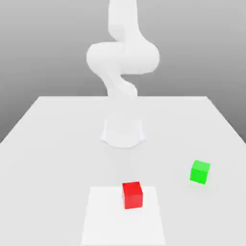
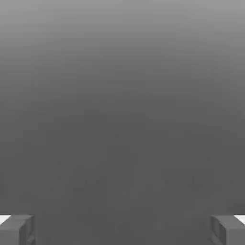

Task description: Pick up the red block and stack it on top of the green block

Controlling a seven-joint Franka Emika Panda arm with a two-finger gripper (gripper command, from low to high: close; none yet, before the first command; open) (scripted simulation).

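The red block [image 1: 132, 196] sits on the white patch [image 1: 123, 223] at the near part of the pale table [image 1: 57, 158], over the patch's far edge and a little toward the exterior view's right of its middle. The green block [image 1: 200, 172] rests directly on the table, well apart from the red one, farther off and toward the exterior view's right. Behind them the white arm [image 1: 124, 57] rises from its base at the far part of the table. In the hand view the gripper [image 2: 122, 232] is open, its two fingers wide apart with nothing between them; the grey behind them is perhaps only background.
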